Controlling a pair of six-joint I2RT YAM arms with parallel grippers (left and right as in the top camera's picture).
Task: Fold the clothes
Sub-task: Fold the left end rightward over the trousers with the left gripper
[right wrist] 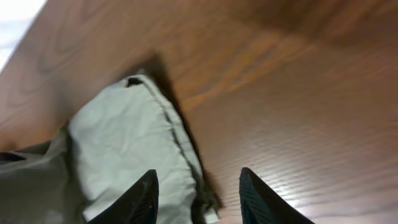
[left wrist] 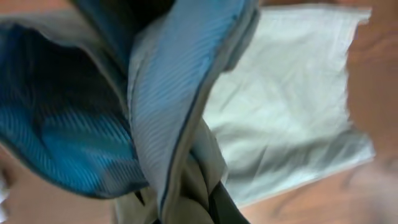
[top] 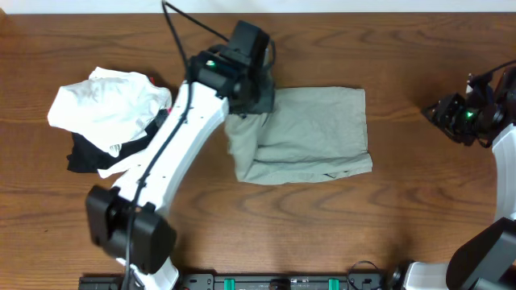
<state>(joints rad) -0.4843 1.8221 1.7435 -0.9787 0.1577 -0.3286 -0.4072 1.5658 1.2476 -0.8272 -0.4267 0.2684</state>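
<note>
Khaki shorts [top: 314, 133] lie folded on the wooden table [top: 403, 217], their left edge bunched under the left hand [top: 254, 97]. A white and black garment pile [top: 109, 113] sits further left. The right hand [top: 437, 113] hovers well apart.

on one wooden desk [top: 403, 209]: one pair of khaki shorts [top: 314, 133], one heap of white and black garments [top: 109, 117] — and two white robot arms, the left arm [top: 173, 153] and the right arm [top: 508, 149].

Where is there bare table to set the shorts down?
The table is bare between the shorts and the right gripper, and along the near edge below the shorts. The left side is crowded: the pile of clothes and the left arm.
</note>
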